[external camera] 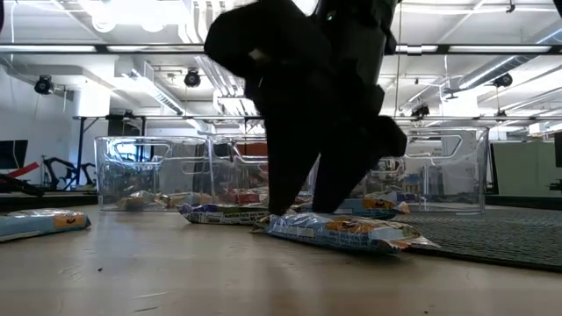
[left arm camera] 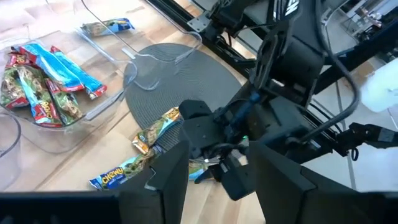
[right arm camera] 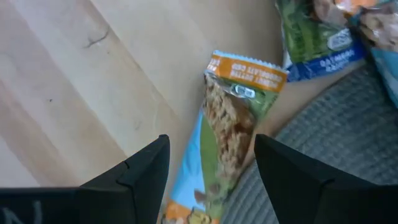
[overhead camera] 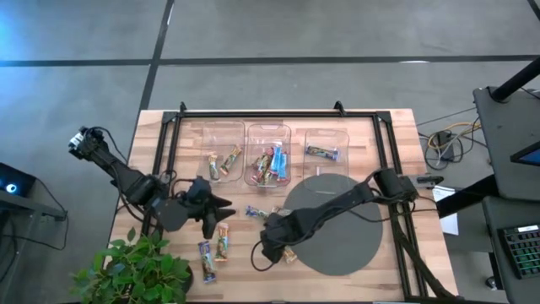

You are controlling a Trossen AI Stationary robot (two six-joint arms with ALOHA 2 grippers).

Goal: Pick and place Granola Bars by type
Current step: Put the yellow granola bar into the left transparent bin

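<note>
Starting at the left, the left tool (overhead camera: 221, 203) is hovering well above the tabletop (overhead camera: 363, 127) with its fingers part open and nothing between them, with 2 loose bars (overhead camera: 214, 247) lying near the plant (overhead camera: 135, 270). Moving right, 3 clear bins (overhead camera: 267, 128) are sitting along the back: the 1st is holding a couple of bars, the middle 1 is filling up with blue and red bars (overhead camera: 270, 165), and the 3rd is holding a single bar (overhead camera: 321, 153). A few more loose bars (overhead camera: 261, 212) are lying in front of the bins. Further right, the right tool (overhead camera: 272, 251) is reaching down at the edge of the round grey mat (overhead camera: 354, 245), jaws open wide and straddling an orange-ended bar (right arm camera: 233, 118) without gripping it yet. The bar is lying half on the mat's raised edge, so closing here is likely risking a skewed pinch, and the glossy wrapper could be slipping out or the neighbouring blue-green bar (right arm camera: 314, 43) getting nudged. The 2 tools are also working close together, so a collision is looking possible.
</note>
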